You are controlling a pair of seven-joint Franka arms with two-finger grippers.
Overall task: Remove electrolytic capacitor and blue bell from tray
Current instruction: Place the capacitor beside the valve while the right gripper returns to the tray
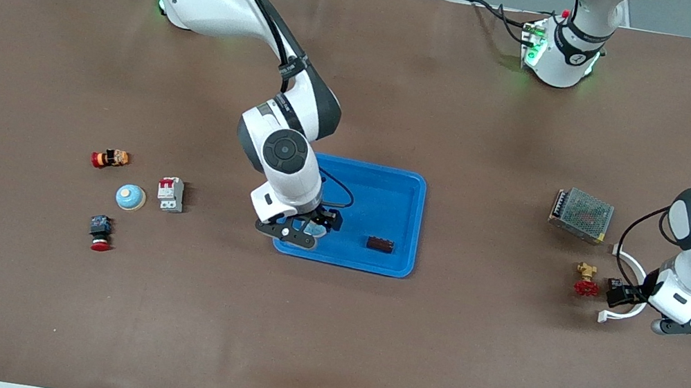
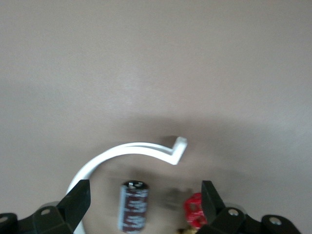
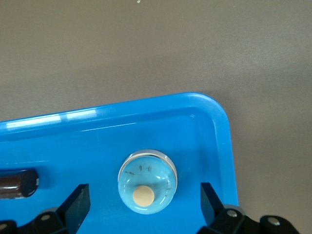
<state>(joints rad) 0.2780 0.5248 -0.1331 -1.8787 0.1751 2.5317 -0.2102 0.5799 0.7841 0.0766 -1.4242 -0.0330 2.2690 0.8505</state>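
The brown surface is bare along its whole edge nearest the front camera, and wide bare stretches separate its three clusters of things. At mid-surface lies a blue tray. The right gripper hangs low over the tray's corner nearest the camera on the right arm's side, jaws spread, with a pale blue bell lying in the tray between them, close to the rim. A dark capacitor lies in the tray too, near the tray's camera-side edge.

Toward the left arm's end sit a metal-meshed power supply, a white curved clip, a red-handled valve and a second capacitor. The left gripper hovers there with jaws spread, that capacitor lying between them.

Toward the right arm's end sit a second bell, a white breaker, an orange part and a red push button.
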